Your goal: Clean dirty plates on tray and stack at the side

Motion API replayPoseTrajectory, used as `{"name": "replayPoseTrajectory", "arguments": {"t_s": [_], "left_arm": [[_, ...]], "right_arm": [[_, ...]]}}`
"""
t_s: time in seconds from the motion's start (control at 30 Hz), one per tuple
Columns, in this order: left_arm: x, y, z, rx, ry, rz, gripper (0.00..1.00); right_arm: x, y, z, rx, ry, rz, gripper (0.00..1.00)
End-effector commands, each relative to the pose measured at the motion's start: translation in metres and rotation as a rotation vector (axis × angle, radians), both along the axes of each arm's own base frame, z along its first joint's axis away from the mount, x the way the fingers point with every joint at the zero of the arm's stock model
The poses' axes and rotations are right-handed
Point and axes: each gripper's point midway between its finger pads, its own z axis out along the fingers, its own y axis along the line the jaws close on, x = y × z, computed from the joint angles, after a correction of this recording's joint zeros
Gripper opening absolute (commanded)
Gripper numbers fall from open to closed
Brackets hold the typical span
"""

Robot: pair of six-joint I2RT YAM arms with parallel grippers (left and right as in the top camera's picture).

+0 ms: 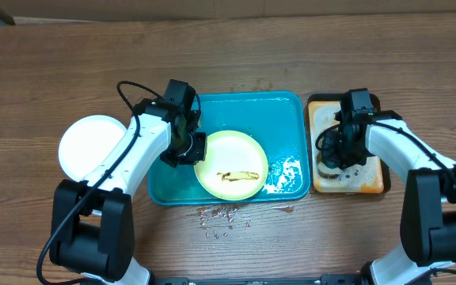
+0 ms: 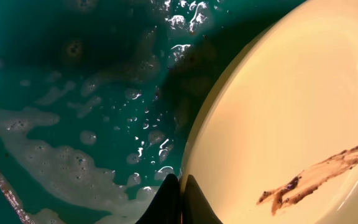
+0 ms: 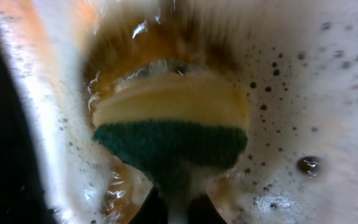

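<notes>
Now, left gripper (image 1: 187, 147): closed at rim of yellow-green plate (image 1: 232, 158), which lies in teal tray (image 1: 291, 107) (pinching it? I cannot tell).
Right gripper (image 1: 337, 152): clamped on sponge (image 3: 169, 124), over orange tray (image 1: 374, 184).
Smear (image 1: 238, 176): I should steady the rim and scrub flat.

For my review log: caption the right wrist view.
Right gripper shut on a yellow-and-green sponge in the foamy orange tray.

A pale yellow-green plate (image 1: 231, 164) lies in the teal-blue tray (image 1: 252, 107), toward its front edge, with a brown sauce smear across its lower middle. The tray is wet, with soapy foam gathered at its front right. A white plate (image 1: 92, 147), unsmeared, rests on the tabletop (image 1: 38, 71) just left of the tray.
</notes>
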Motion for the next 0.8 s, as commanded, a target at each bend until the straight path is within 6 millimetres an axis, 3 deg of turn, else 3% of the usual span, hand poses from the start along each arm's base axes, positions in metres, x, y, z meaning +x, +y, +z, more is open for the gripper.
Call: {"name": "replayPoseTrajectory", "arguments": {"t_s": [0.0,0.13,0.27,0.47,0.6,0.67,0.77], "left_arm": [[-0.003,-0.005,0.0,0.002,0.008,-0.002,0.04],[-0.006,-0.01,-0.001,0.003,0.01,-0.02,0.04],[-0.007,-0.011,-0.001,0.014,0.007,-0.03,0.04],[-0.005,-0.008,-0.001,0.036,-0.004,-0.029,0.04],[-0.002,-0.005,-0.002,0.051,-0.017,-0.019,0.04],[0.001,-0.006,-0.002,0.047,-0.026,-0.011,0.04],[0.004,-0.007,-0.003,0.043,-0.034,-0.004,0.04]], "right_arm": [[0.012,-0.002,-0.005,-0.01,-0.029,-0.005,0.04],[0.023,0.002,0.011,0.013,-0.049,-0.002,0.04],[0.033,0.007,0.054,0.035,-0.065,0.001,0.04],[0.027,0.008,0.104,0.046,-0.147,0.004,0.04],[0.02,0.011,0.113,0.065,-0.15,0.013,0.04],[0.017,0.027,0.113,0.144,-0.145,0.109,0.04],[0.005,0.068,0.121,0.34,-0.158,0.307,0.04]]}}
